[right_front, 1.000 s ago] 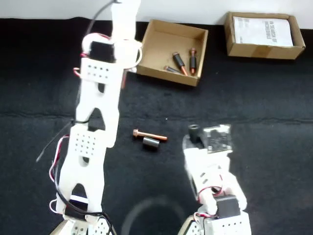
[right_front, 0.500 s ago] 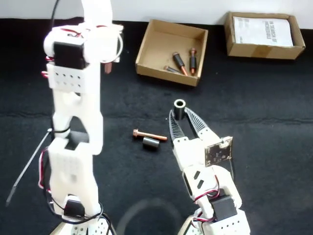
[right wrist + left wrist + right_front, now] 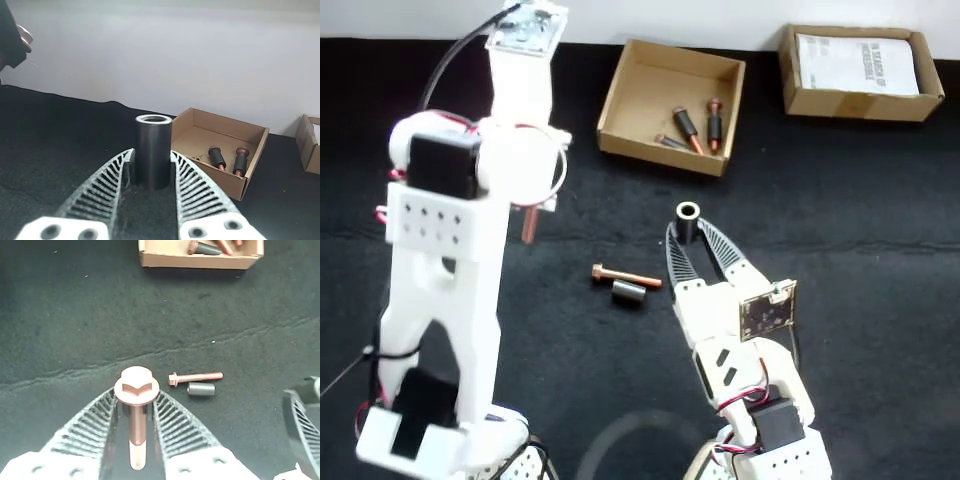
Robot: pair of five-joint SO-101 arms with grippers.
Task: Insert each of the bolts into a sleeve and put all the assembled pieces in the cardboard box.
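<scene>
My left gripper is shut on a copper bolt, its hex head outward; in the high view the bolt hangs under the raised left arm. My right gripper is shut on a dark sleeve, held upright with its open bore up, seen in the high view at mid-table. A loose copper bolt and a dark sleeve lie side by side on the black cloth between the arms. The open cardboard box at the back holds several assembled pieces.
A second cardboard box with a printed sheet stands at the back right. A white wall runs behind the table. A crease crosses the black cloth at mid-depth.
The left arm has swung back toward the near left with its bolt, now higher over the cloth. The right gripper rose and tipped the sleeve upright, then held still.
</scene>
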